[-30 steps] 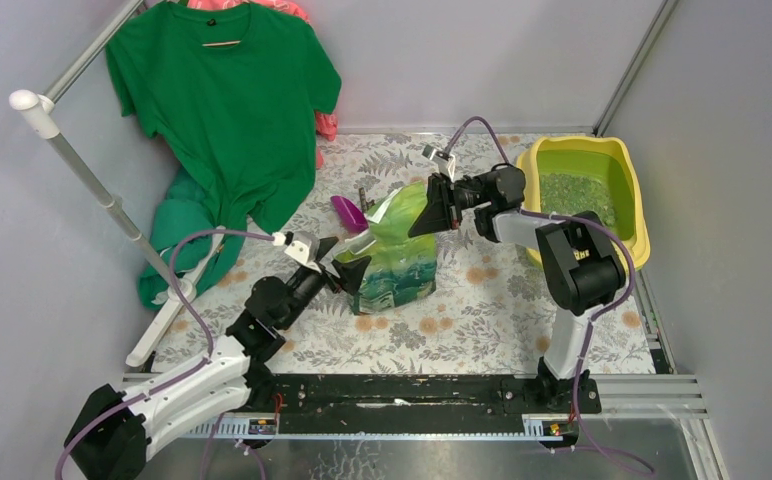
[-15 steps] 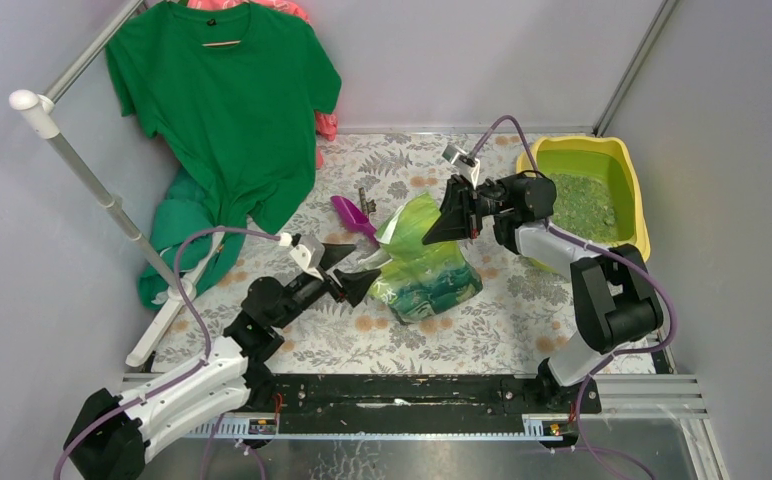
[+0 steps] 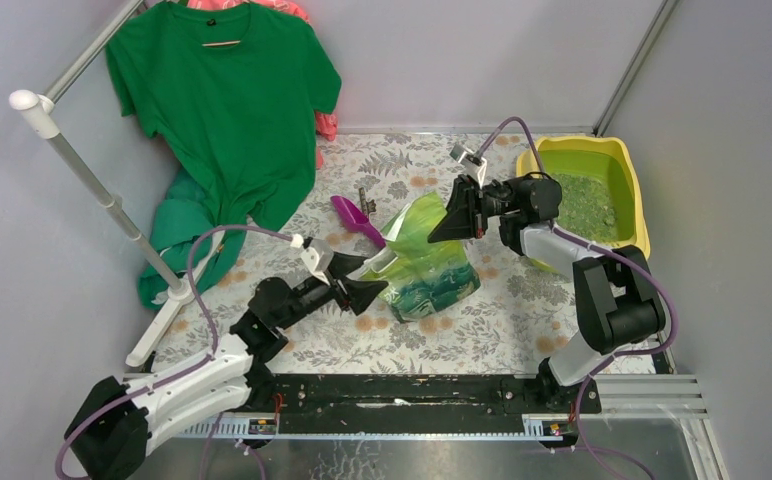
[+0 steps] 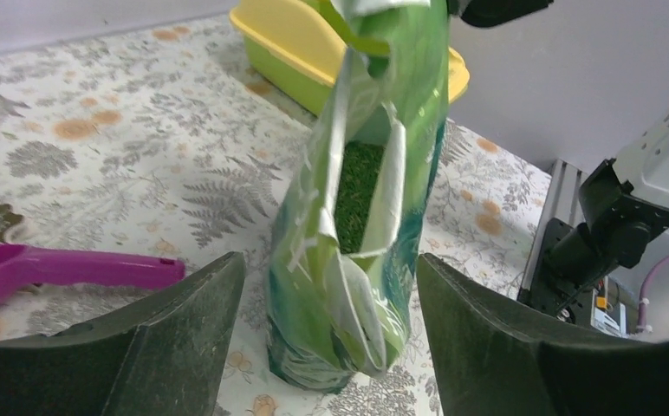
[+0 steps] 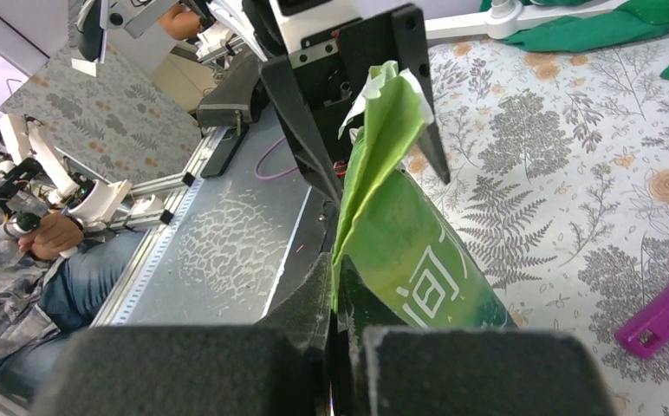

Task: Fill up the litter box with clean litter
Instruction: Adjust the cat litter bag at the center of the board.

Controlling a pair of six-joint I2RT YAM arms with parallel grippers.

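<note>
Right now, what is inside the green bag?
Through the torn opening of the green bag, dark green litter granules show. Its walls hide the rest, so how full it is cannot be told.

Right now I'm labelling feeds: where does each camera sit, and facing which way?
Top external: above and behind, looking down at the table; left arm and right arm show.
Left wrist: on the left tool, facing the green bag and litter box; its open fingers show.
Right wrist: on the right tool, facing back toward the left arm; its fingers pinch the bag.
Shared: both wrists see the bag.
</note>
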